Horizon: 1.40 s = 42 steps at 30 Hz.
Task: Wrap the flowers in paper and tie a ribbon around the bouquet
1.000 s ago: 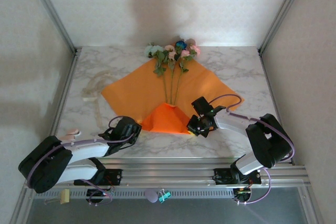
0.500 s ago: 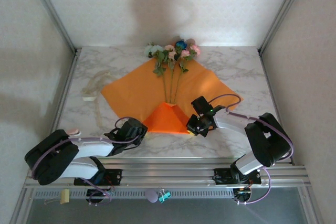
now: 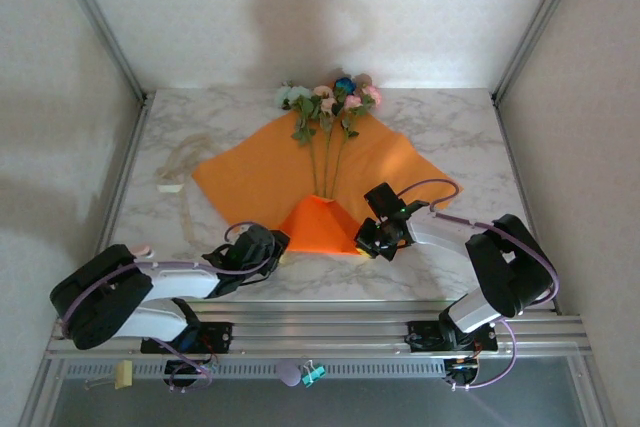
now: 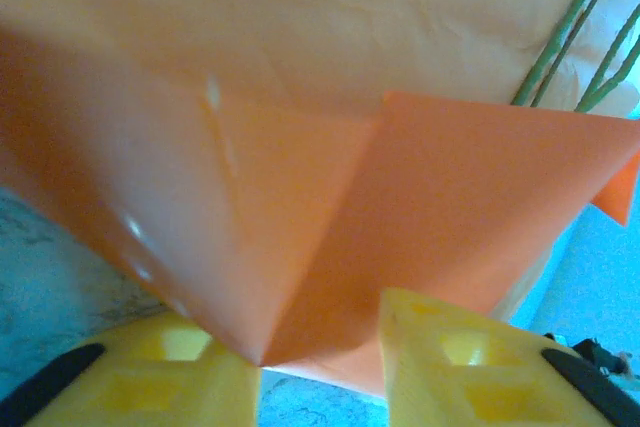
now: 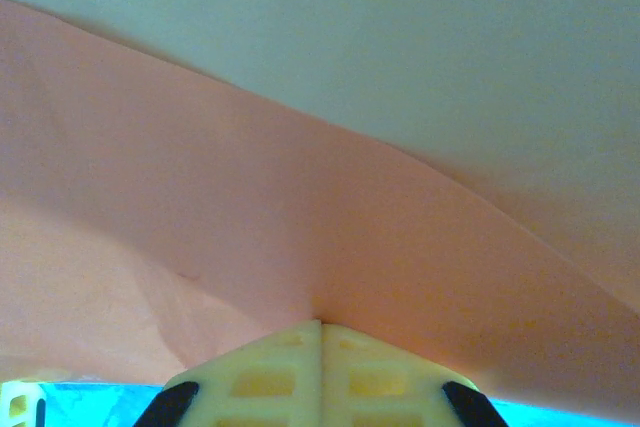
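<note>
Flowers (image 3: 328,102) are lying on the orange paper (image 3: 245,175), stem ends hiding under its folded-up near corner. Right gripper (image 3: 368,240) is pinching that fold; left gripper (image 3: 272,245) jaws are standing apart at its left edge.

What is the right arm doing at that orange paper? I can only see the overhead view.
Observer: Its wrist camera shows the right jaws shut tip to tip, with the paper edge pinched between them.
Visitor: And the left arm?
Observer: The left jaws stand apart. The lowest corner of the fold sits in the gap between them, not clamped.
</note>
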Each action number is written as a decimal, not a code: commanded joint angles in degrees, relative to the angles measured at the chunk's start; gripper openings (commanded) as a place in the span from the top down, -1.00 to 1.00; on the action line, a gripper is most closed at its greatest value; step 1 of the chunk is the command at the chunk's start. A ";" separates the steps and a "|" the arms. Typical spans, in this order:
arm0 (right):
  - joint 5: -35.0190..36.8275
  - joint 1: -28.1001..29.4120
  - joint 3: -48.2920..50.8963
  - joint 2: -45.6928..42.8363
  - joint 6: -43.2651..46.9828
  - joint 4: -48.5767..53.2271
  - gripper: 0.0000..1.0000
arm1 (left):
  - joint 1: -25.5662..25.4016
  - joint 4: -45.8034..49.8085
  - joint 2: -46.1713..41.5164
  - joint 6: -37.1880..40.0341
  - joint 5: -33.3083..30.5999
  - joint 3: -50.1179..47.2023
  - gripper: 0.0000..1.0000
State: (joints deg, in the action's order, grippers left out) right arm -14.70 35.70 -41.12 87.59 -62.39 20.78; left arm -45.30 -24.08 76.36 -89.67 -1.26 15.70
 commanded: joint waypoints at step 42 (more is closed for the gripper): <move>1.26 8.26 -26.54 25.25 4.71 8.37 0.85 | 42.15 37.34 -3.60 37.89 25.23 17.28 -0.25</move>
State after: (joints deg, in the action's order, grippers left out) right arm -13.85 45.45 -70.48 110.50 -54.68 29.08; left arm 1.56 12.69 74.41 -50.41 21.47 33.65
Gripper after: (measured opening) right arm 0.079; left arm 0.625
